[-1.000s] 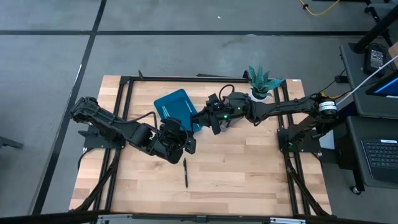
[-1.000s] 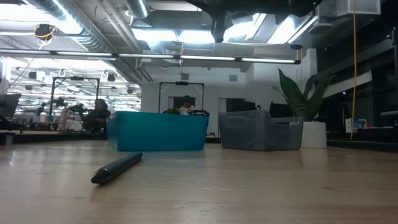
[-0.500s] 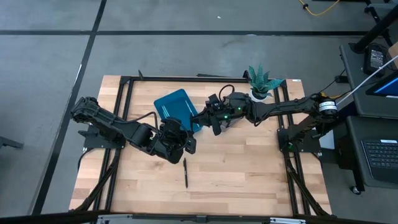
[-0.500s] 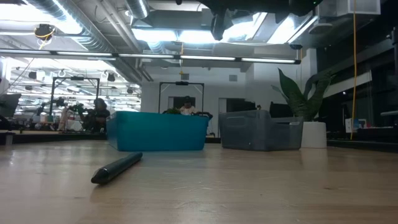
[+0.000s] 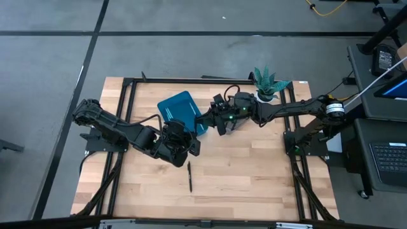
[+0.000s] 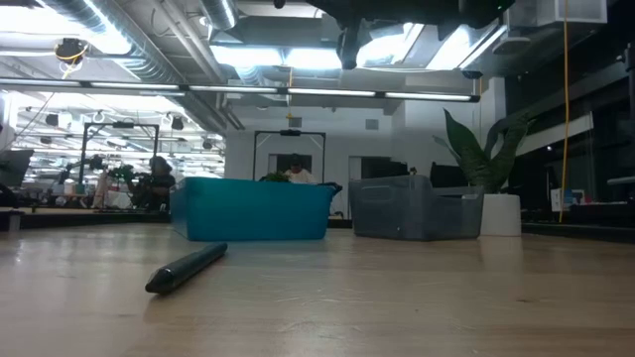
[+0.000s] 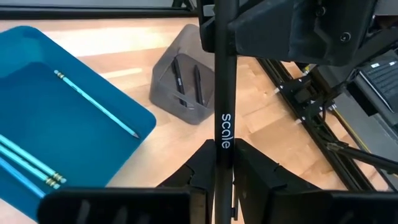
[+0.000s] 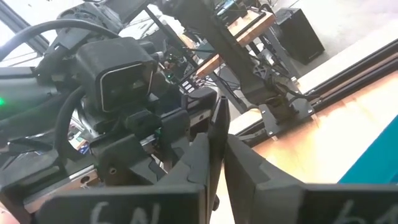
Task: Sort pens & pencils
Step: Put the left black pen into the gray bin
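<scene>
My left gripper (image 5: 186, 141) (image 7: 219, 167) and my right gripper (image 5: 219, 124) (image 8: 214, 152) meet above the table's middle, each shut on one black pen (image 7: 222, 81) printed "scale". A second black pen (image 5: 189, 177) (image 6: 187, 268) lies flat on the wood nearer the table's near edge. The blue tray (image 5: 178, 107) (image 7: 56, 124) holds several light blue pencils (image 7: 93, 102). The grey bin (image 7: 163, 87) (image 6: 412, 208) holds two black pens (image 7: 186, 81). My left gripper pinches the black pen between its two fingers just below the "scale" print (image 7: 219, 158). The pen runs straight out past the fingertips, lifted clear of the table. My right gripper pinches a thin black shaft (image 8: 217, 127) between its fingers, pointing toward my left arm. It appears to be the same pen's other end, but the picture's upper edge cuts off the contact in the left wrist view.
A potted plant (image 5: 267, 83) (image 6: 486, 159) stands at the far right of the table, beside the grey bin. Bare wood (image 5: 254, 172) spreads across the table's near half around the lying pen. People sit in the room beyond the table.
</scene>
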`<state>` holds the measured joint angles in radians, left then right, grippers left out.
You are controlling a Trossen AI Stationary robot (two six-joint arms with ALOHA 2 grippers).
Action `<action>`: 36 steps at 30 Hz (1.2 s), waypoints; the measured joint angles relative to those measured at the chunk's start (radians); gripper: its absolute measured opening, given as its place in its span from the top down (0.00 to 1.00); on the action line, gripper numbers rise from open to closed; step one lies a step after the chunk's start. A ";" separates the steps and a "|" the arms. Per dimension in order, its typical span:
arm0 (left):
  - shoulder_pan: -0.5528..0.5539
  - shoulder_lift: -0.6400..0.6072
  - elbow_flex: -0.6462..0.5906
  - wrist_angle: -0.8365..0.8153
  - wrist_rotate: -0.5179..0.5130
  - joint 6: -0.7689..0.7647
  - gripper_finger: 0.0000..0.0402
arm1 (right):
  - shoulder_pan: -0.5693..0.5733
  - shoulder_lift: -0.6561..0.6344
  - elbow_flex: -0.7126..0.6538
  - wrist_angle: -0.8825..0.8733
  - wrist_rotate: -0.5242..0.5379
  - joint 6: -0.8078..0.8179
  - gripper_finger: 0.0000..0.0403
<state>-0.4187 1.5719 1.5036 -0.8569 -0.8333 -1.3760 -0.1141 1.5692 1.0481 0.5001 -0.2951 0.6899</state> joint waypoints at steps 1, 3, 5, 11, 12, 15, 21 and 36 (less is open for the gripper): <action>0.000 0.000 0.000 -0.001 0.000 0.004 0.88 | 0.000 0.000 0.000 -0.002 0.000 0.002 0.93; 0.000 0.000 0.000 -0.002 -0.001 0.020 0.88 | -0.001 0.000 0.000 -0.002 0.000 0.002 0.93; 0.000 0.000 0.000 -0.002 -0.002 0.022 0.88 | -0.001 0.000 0.000 -0.003 0.002 -0.002 0.93; -0.004 -0.002 0.002 0.015 -0.003 0.033 0.88 | -0.019 0.003 -0.003 -0.050 0.065 -0.016 0.93; -0.002 -0.002 0.002 0.019 -0.004 0.045 0.88 | -0.023 0.002 -0.003 -0.053 0.061 -0.016 0.93; -0.002 -0.002 0.002 0.017 -0.010 0.053 0.88 | -0.025 0.002 -0.003 -0.057 0.053 -0.016 0.93; -0.001 -0.002 0.002 -0.010 -0.010 0.078 0.88 | -0.056 0.001 -0.002 -0.086 0.048 -0.015 0.93; 0.026 -0.002 0.001 -0.508 0.013 -0.160 0.88 | -0.182 -0.233 -0.001 -0.778 0.267 -0.118 0.93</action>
<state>-0.3927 1.5700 1.5043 -1.3653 -0.8200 -1.5357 -0.2963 1.3366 1.0470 -0.2776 -0.0280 0.5724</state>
